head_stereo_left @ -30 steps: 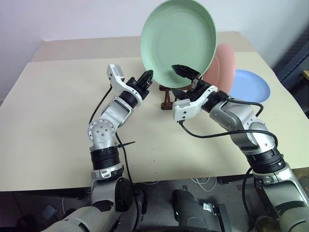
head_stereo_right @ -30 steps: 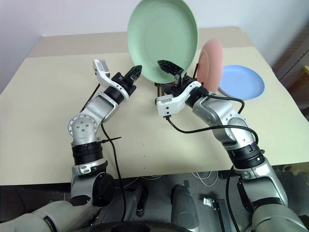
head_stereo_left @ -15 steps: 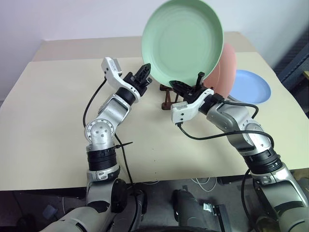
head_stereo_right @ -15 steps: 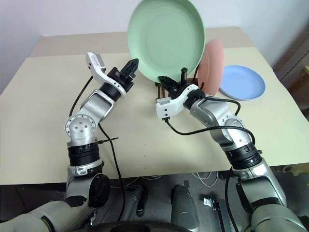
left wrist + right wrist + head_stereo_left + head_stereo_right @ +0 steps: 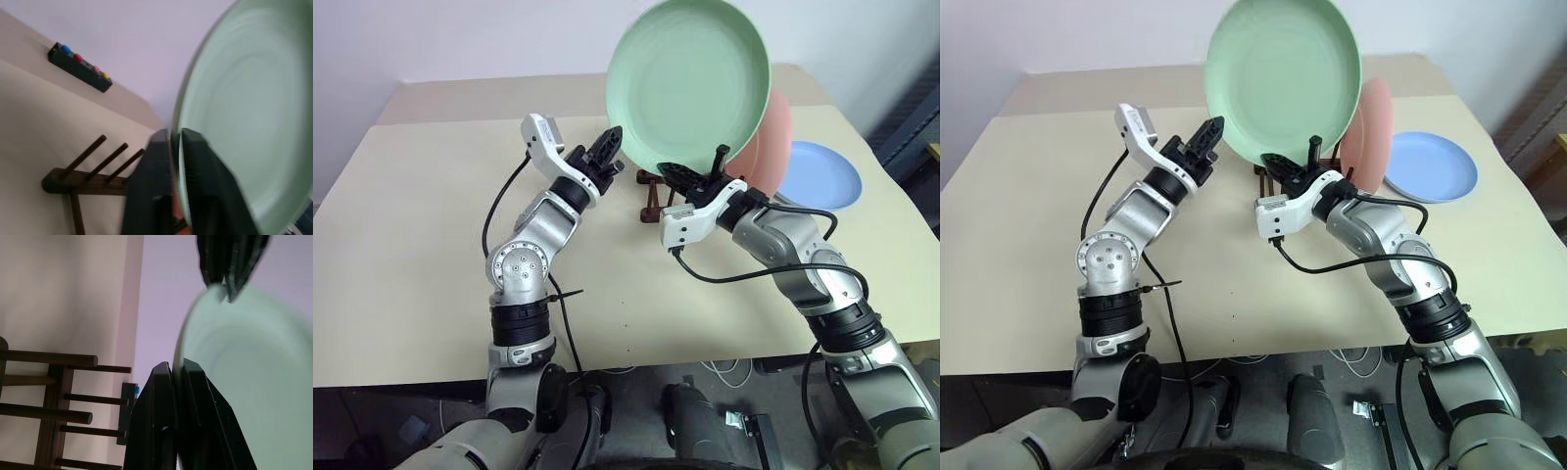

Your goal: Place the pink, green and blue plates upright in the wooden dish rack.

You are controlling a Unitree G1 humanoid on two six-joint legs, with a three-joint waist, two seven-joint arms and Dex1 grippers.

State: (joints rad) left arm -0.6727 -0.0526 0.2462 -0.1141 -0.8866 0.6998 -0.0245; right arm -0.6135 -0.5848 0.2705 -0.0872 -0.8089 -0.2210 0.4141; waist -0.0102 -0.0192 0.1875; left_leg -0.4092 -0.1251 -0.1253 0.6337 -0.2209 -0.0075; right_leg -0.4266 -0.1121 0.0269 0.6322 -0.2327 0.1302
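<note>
The green plate [image 5: 690, 83] is held upright above the wooden dish rack [image 5: 651, 191]. My left gripper [image 5: 610, 145] is shut on the plate's lower left rim, and in the left wrist view its fingers [image 5: 200, 181] sit close on either side of that rim. My right gripper [image 5: 698, 166] is shut on the bottom rim, one finger in front and one behind. Behind the green plate, the pink plate [image 5: 776, 137] stands upright in the rack. On the table to the right the blue plate [image 5: 822, 176] lies flat.
A small black box with coloured buttons [image 5: 80, 68] sits at the far edge of the beige table [image 5: 431, 215], by the white wall. The rack's free pegs [image 5: 73, 399] stand to the left of the pink plate. Cables trail from both wrists.
My right gripper, open a second ago, has shut on the green plate's bottom rim. The plate has shifted slightly right. My left wrist has rolled a little.
</note>
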